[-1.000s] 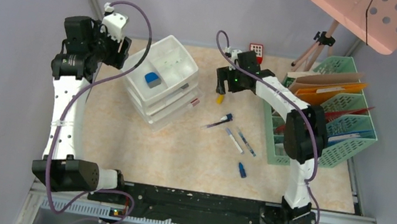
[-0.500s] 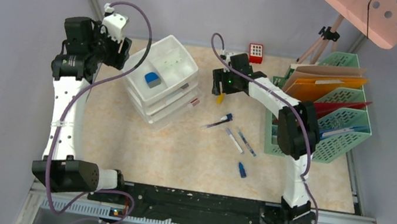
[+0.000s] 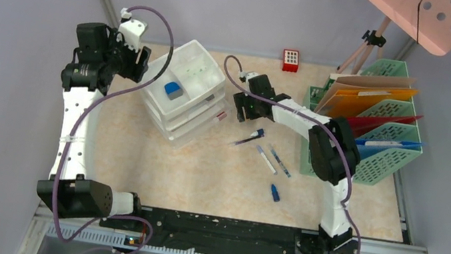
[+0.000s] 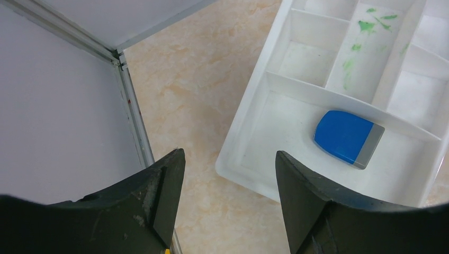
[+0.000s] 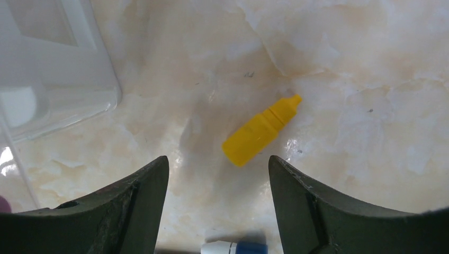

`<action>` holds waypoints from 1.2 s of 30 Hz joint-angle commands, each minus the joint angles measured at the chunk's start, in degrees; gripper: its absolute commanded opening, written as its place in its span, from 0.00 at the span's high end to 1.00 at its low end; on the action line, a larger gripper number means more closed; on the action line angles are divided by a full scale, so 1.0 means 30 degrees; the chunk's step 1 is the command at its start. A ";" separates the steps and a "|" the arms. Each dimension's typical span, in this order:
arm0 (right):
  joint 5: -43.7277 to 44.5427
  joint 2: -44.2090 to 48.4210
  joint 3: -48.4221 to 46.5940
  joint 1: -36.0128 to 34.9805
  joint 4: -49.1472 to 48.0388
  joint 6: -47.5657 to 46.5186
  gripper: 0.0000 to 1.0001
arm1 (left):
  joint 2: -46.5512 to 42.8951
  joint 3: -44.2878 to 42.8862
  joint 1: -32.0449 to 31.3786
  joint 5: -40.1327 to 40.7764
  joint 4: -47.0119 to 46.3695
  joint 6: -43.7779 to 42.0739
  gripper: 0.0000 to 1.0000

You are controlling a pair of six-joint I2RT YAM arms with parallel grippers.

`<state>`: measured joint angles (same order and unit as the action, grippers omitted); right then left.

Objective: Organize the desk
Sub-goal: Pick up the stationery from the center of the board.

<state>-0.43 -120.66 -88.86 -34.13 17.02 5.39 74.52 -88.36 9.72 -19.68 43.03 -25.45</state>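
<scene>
- While the desk [image 3: 202, 177] lies beneath the white drawer unit [image 3: 200, 62], the left gripper [image 4: 227, 159] is held just left of that unit, jaws apart and empty.
- A blue eraser [image 4: 348, 138] is seen in the unit's top tray.
- Just right of the unit, the right gripper [image 5: 218, 164] is held above a small yellow bottle [image 5: 260, 131], jaws spread, nothing gripped.
- Far right of the unit, a green file rack [image 3: 393, 162] is placed.

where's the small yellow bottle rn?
Right wrist view: the yellow bottle lies flat on the desk, just ahead of the open right hand and right of the clear plastic tray. The top view doesn't show it.
</scene>
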 commanded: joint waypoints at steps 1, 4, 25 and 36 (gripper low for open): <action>0.1744 0.2385 0.0298 -0.0631 -0.1425 -0.0550 0.31 | -0.0625 0.0164 0.0099 -0.0298 -0.1051 -0.0059 0.32; 0.2667 0.2935 0.0369 -0.0895 -0.1553 -0.1108 0.31 | -0.0647 0.0264 0.0101 -0.0358 -0.1085 -0.0053 0.32; 0.3947 -0.1051 -0.2782 -0.0884 0.0075 -0.0591 0.31 | -0.0781 0.0725 0.0087 -0.0637 -0.1154 -0.0161 0.32; 0.3634 -0.1187 -0.1780 -0.0584 -0.0241 -0.0505 0.35 | -0.0676 0.0712 0.0101 -0.0761 -0.1300 -0.0063 0.31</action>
<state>10.46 -124.40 -94.19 -36.45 17.54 3.09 73.87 -86.56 9.72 -20.78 41.95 -25.63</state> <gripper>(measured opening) 0.661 0.687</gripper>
